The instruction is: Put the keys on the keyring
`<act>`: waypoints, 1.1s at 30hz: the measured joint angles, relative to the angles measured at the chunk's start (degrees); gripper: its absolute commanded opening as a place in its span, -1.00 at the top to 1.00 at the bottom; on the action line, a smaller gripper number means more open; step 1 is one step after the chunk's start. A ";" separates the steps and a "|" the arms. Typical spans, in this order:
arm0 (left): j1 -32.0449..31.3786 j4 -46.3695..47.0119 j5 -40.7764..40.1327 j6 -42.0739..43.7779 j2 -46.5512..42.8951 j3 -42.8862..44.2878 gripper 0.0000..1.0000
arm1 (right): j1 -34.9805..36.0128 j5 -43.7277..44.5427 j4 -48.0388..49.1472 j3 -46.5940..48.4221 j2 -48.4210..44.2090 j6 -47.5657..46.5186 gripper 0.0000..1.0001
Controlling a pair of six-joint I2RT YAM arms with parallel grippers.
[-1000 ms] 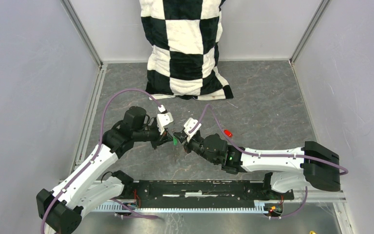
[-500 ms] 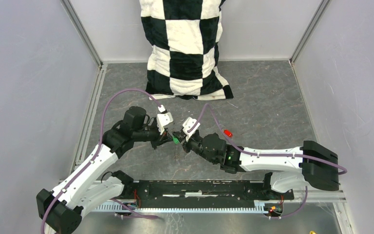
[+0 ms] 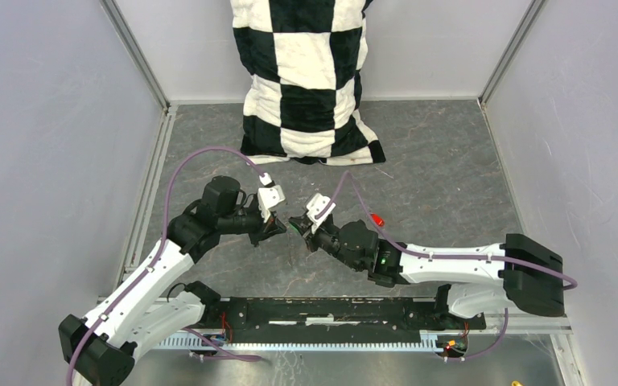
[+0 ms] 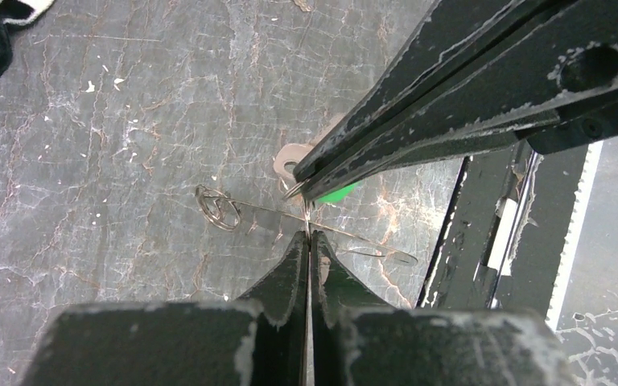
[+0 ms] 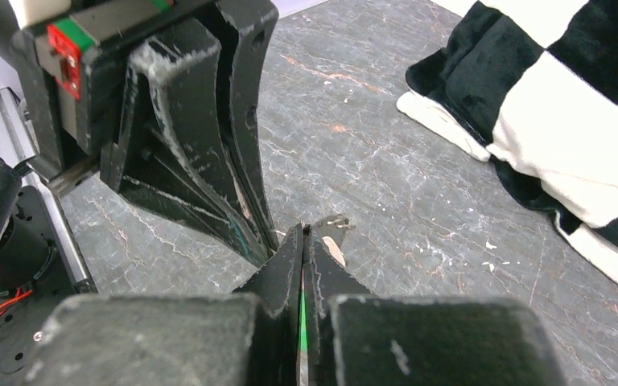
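My left gripper [image 4: 309, 238] is shut on the thin wire of the keyring [image 4: 267, 212], held well above the grey floor, with its small links [image 4: 217, 211] at the left end. My right gripper [image 5: 304, 233] is shut on the green key [image 5: 302, 322], seen as a green strip between the fingers. In the left wrist view the green key head [image 4: 339, 193] shows under the right fingertips, which almost touch the wire above my left fingertips. In the top view both grippers, left [image 3: 278, 228] and right [image 3: 296, 224], meet tip to tip. The red key [image 3: 376, 218] lies on the floor to the right.
A black and white checkered cushion [image 3: 310, 80] leans against the back wall. The black base rail [image 3: 330, 310] runs along the near edge, also visible in the left wrist view [image 4: 483, 241]. Grey walls close in both sides.
My right gripper has barely shifted with the green key, staying against the left gripper's tips. The left arm has barely moved.
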 measured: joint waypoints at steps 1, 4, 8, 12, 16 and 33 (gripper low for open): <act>0.00 0.02 0.00 -0.28 -0.04 0.00 0.96 | 0.00 -0.13 0.04 -0.59 -0.55 0.00 1.00; 0.00 0.20 -0.04 -1.05 -0.15 0.00 0.96 | 0.00 -0.46 0.26 -2.36 -2.34 0.00 1.00; 0.00 0.61 -0.57 -2.23 -0.15 0.00 0.96 | 0.00 -0.87 0.98 -4.83 -5.49 0.13 1.00; 0.00 1.36 -1.05 -3.28 -0.15 0.00 0.96 | 0.00 -1.73 1.55 -5.09 -6.03 0.39 1.00; 0.00 1.55 -1.09 -3.98 -0.15 0.00 0.96 | 0.00 -2.82 2.03 -5.07 -5.18 0.37 1.00; 0.00 2.67 -0.98 -5.03 -0.15 0.00 0.96 | 0.00 -3.91 3.21 -2.95 -1.84 0.28 0.99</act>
